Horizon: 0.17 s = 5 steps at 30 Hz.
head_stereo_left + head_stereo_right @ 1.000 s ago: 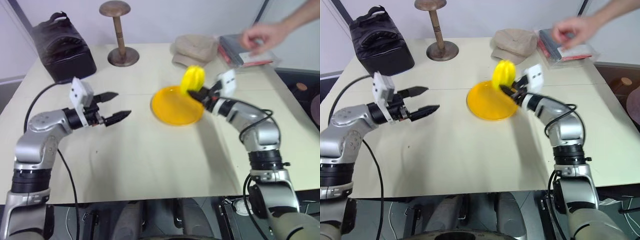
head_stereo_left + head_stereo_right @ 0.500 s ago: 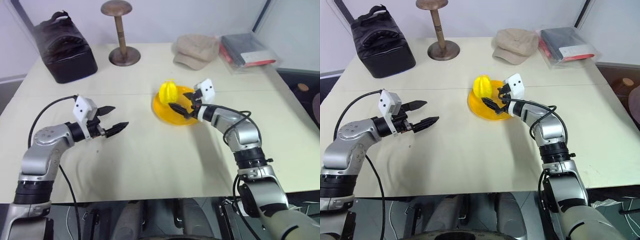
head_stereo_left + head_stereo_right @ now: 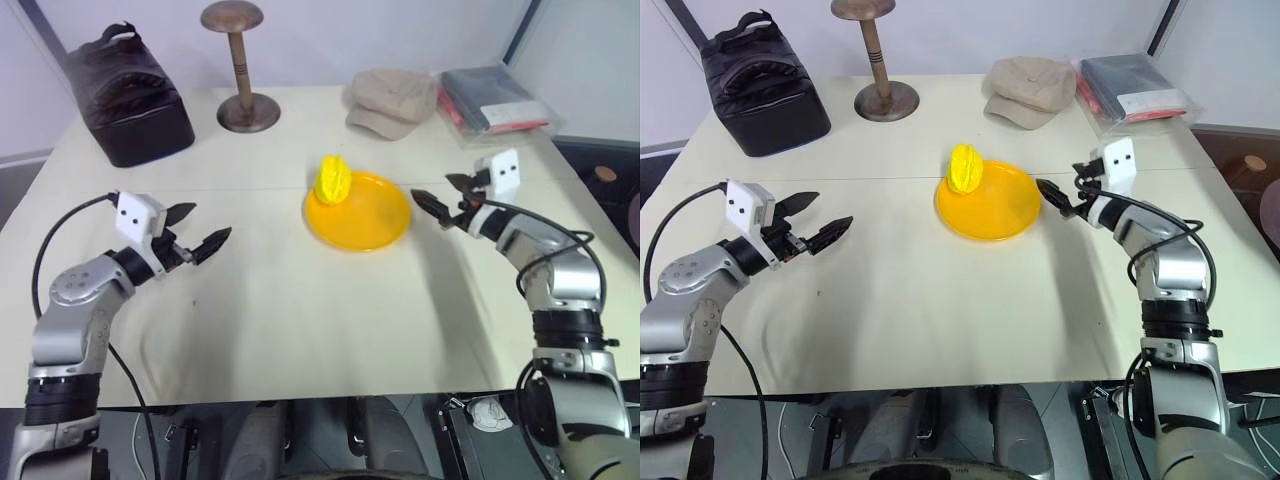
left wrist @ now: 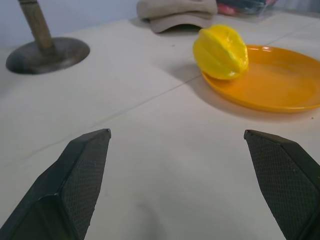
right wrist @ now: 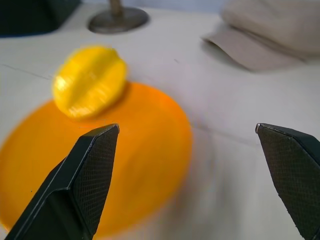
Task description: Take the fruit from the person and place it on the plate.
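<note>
Released since a second ago: fruit (image 3: 333, 179) out of right gripper (image 3: 437, 204), now upright on plate (image 3: 370, 222) at its far-left rim. Right gripper withdrawn just right of plate, jaws spread wide, empty. Left gripper (image 3: 197, 228) likewise agape, holding nothing. Pale beige table (image 3: 300, 320); black bag (image 3: 130, 95), wooden stand (image 3: 240, 70), beige cap (image 3: 392, 100) along far edge. Glossy yellow, ridged lengthwise.

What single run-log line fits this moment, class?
fruit: on plate, far-left rim | right hand: open, empty, right of plate | left hand: open, empty | task: placed
</note>
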Motion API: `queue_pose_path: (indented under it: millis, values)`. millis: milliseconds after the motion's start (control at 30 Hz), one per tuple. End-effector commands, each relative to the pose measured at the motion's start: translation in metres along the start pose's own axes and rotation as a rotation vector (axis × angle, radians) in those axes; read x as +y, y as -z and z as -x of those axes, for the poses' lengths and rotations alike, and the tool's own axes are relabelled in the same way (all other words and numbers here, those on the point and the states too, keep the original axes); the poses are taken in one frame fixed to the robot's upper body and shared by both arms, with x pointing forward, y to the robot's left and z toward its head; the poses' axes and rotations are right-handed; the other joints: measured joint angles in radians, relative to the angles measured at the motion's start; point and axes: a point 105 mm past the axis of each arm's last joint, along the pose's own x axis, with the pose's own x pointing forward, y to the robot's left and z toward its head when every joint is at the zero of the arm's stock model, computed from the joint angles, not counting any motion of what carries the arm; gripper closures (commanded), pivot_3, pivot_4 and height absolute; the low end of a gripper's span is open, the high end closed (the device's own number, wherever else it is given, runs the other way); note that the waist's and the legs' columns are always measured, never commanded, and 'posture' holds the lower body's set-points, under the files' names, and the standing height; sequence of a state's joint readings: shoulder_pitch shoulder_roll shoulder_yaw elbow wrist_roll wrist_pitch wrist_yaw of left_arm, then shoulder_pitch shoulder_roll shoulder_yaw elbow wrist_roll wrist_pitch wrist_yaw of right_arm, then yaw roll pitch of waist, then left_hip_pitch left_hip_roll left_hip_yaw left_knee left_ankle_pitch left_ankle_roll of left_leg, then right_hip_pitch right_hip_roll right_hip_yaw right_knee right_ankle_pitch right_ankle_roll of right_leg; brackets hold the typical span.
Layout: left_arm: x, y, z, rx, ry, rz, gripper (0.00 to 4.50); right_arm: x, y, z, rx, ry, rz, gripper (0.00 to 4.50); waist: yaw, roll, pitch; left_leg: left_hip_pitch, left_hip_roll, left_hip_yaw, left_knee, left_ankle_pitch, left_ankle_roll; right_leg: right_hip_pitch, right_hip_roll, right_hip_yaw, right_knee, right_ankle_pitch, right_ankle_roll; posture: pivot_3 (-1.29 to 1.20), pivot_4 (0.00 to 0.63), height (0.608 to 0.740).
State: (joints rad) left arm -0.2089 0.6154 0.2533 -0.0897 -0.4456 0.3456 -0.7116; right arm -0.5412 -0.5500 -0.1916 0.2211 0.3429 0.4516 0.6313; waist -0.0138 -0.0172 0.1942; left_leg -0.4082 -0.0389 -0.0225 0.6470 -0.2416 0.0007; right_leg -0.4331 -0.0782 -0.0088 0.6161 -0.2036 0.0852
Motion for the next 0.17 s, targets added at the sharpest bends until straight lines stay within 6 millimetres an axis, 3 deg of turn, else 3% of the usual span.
queue_pose_path:
  millis: [33,167]
  values:
    - [0.0063,-0.0175,0.0085,-0.063,-0.063,-0.030,0.00,-0.0061,-0.0228,0.0126,-0.095,0.024,0.018,0.02,0.001,0.000,0.000,0.000,0.000,0.000,0.000,0.000,0.000,0.000,0.000,0.000,0.000,0.000,0.000,0.00,0.150,0.740]
    - [0.0072,-0.0143,0.0136,-0.064,-0.094,0.001,0.00,-0.0019,-0.0203,0.0147,-0.109,0.022,0.000,0.02,0.001,0.000,0.000,0.000,0.000,0.000,0.000,0.000,0.000,0.000,0.000,0.000,0.000,0.000,0.000,0.00,0.150,0.740]
